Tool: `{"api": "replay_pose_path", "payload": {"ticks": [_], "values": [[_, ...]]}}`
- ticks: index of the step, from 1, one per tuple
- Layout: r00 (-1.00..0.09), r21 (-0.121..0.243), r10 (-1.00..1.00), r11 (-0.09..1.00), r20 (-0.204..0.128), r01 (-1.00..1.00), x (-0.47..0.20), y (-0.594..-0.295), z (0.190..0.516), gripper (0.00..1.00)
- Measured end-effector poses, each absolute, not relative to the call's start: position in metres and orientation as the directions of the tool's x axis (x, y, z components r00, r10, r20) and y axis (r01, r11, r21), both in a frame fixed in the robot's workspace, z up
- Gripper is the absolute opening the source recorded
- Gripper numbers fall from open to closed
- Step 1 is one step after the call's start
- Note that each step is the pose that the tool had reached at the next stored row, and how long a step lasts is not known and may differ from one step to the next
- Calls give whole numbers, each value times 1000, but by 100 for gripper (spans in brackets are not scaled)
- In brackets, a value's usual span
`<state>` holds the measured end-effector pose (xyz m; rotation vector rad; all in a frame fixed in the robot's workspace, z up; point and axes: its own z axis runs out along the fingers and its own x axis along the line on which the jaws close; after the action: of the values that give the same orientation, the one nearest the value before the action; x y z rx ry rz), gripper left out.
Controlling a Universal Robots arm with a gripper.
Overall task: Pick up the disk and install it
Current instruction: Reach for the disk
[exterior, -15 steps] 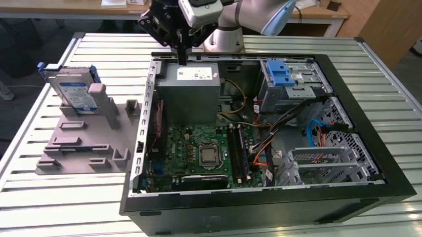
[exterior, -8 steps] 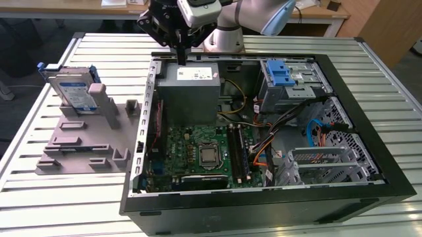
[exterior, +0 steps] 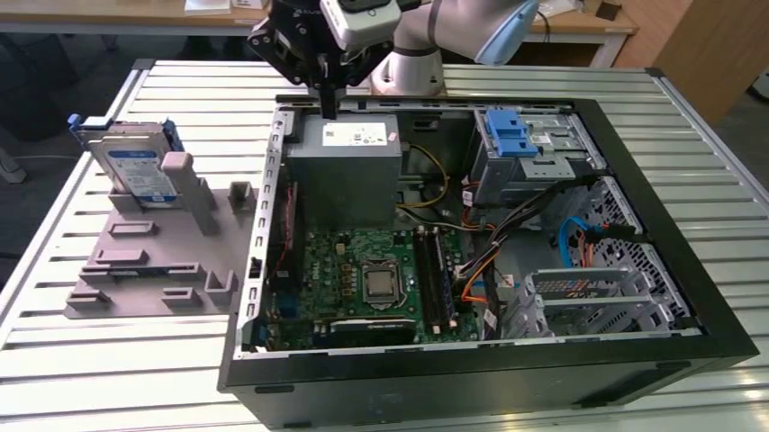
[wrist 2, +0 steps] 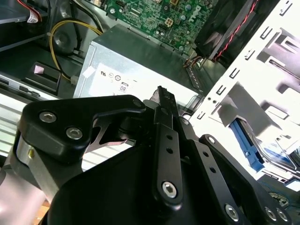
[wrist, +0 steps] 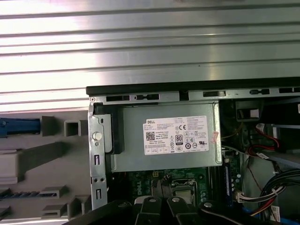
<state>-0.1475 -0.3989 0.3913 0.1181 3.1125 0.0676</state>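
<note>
- Right, the arm's gripper (exterior: 327, 110) hangs over the far rim of the open computer case (exterior: 655, 193), fingers pointing straight down.
- Those fingers are pressed together into one narrow black stem, with nothing between them. In the second wrist view the gripper (wrist 2: 161, 93) shows the same thing: one closed bar, empty.
- The tip is just above the back edge of the grey power supply (exterior: 348, 171). I can't tell whether it touches the metal or hovers a hair off it.
- The disk (exterior: 130, 166) is nowhere near the hand. It is outside the case, over at the exterior view's left, standing on edge with a slight lean in the grey holder (exterior: 150, 265), its blue bracket wrapped around it and the white-and-blue label facing out.
- The holder lies flat on the slatted metal table (exterior: 193, 94), just beside the case's side wall, with its tall post standing nearer the camera than the disk.
- Inside the case the power supply sits in the far corner, sticker up, with the green motherboard (exterior: 360, 274) below it, nearer the camera.
- Towards the exterior view's right there is a drive bay with a blue latch (exterior: 517, 135) on top and bundled cables running beside it.
- The first wrist view looks down on the power supply (wrist: 164, 136) and its white sticker, with the holder (wrist: 47, 180) outside the case wall.
</note>
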Motion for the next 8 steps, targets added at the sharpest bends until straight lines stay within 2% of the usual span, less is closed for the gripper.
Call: {"api": "replay_pose_path", "payload": {"ticks": [8], "values": [[-997, 44, 76, 996, -24, 75, -151, -399, 391, 11]]}}
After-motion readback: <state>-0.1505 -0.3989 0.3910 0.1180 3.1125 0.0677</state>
